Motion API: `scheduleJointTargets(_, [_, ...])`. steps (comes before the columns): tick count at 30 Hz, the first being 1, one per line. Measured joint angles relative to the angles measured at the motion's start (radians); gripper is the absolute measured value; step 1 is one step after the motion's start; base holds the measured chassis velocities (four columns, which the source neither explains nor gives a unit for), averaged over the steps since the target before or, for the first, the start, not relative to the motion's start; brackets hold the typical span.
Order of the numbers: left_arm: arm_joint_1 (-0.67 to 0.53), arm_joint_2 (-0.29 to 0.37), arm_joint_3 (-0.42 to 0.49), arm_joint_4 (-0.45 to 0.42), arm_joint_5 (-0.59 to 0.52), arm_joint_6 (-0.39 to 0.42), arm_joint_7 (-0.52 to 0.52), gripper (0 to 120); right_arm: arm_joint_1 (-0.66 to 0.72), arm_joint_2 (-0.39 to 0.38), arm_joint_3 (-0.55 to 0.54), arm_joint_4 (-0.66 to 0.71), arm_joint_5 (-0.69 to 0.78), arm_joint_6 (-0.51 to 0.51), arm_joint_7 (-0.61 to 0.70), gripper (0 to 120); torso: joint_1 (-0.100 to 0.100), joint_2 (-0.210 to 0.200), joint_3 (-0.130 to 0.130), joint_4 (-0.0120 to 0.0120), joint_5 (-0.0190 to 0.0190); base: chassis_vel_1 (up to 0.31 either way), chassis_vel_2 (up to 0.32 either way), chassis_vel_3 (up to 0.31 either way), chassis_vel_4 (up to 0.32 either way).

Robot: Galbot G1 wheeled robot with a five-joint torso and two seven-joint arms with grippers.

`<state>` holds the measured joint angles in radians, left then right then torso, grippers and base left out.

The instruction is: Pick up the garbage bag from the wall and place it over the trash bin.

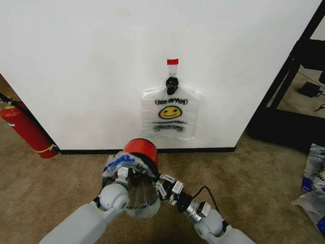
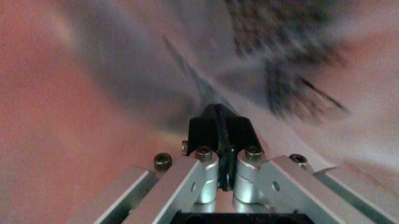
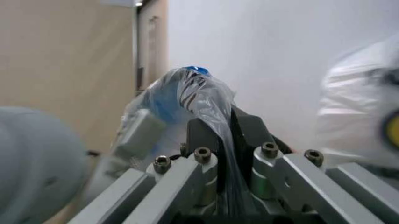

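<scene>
**Garbage bag pinched on both sides at the bin**

Garbage bag (image 1: 121,163) is thin, see-through plastic film, so treat it as nearly weightless, limp and slippery. It likely crumples, clings and tears if you pull hard against wire. You find it bunched over the trash bin (image 1: 139,148), low in the head view, at 6 o'clock from the hook (image 1: 172,83) on the wall (image 1: 76,61).

Your left gripper (image 1: 123,175) sits at 7 o'clock of the bin's red part. Its fingers are pressed together, and a film edge seems to run into them, so you are probably pinching the bag there. Your right gripper (image 1: 161,187) sits at 4 o'clock of the bin, clamped on a gathered twist of the bag with a blue patch above the fingers.

Hold it by the rim edge, one grip on each side as now; that should keep the mouth spread.

You cannot tell whether the bin holds anything besides the film, nor whether the bag's mouth is fully around its rim.

A second bag (image 1: 170,112) with a smiley hangs from the hook, empty-looking and flat against the wall.
</scene>
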<state>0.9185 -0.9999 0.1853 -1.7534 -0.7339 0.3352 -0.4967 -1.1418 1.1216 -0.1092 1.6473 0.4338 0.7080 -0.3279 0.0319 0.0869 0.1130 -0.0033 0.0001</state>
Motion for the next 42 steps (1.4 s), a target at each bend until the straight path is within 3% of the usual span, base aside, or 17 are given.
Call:
scheduleJointTargets(7, [-0.058,-0.033,0.120,-0.048,-0.030,0.022,-0.028,0,-0.023,-0.025,-0.005,0.069,0.087,-0.041,0.060,1,0.000,0.000,0.000,0.0002,0.0001,0.000,0.000,0.000,0.000])
scheduleJointTargets(13, [-0.150,-0.059,0.194,-0.030,-0.086,0.042,-0.077,0,-0.037,-0.042,0.009,0.087,0.072,-0.043,0.057,1,0.000,0.000,0.000,-0.0001,0.0000,0.000,0.000,0.000,0.000])
scheduleJointTargets(19, [-0.220,-0.075,0.203,0.036,-0.115,0.054,-0.131,0,-0.045,-0.045,0.036,0.080,0.046,-0.030,0.037,1,0.000,0.000,0.000,0.0002,0.0001,0.000,0.000,0.000,0.000])
scheduleJointTargets(27, [-0.222,-0.064,0.193,0.066,-0.110,0.059,-0.134,0,-0.051,-0.042,0.036,0.077,0.057,-0.030,0.035,1,0.000,0.000,0.000,0.0003,0.0000,0.000,0.000,0.000,0.000])
scheduleJointTargets(31, [-0.207,-0.040,0.171,0.077,-0.105,0.068,-0.121,0,-0.056,-0.048,0.025,0.107,0.133,-0.056,0.036,1,0.000,0.000,0.000,0.0002,0.0000,0.000,0.000,0.000,0.000])
scheduleJointTargets(35, [-0.190,-0.029,0.167,0.062,-0.104,0.069,-0.113,0,-0.059,-0.055,0.015,0.128,0.184,-0.077,0.022,1,0.000,0.000,0.000,0.0003,-0.0002,0.000,0.000,0.000,0.000])
scheduleJointTargets(42, [-0.147,-0.024,0.172,-0.035,-0.105,0.080,-0.108,0,-0.057,-0.042,0.022,0.113,0.174,-0.080,0.014,1,0.000,0.000,0.000,0.0001,-0.0002,0.000,0.000,0.000,0.000])
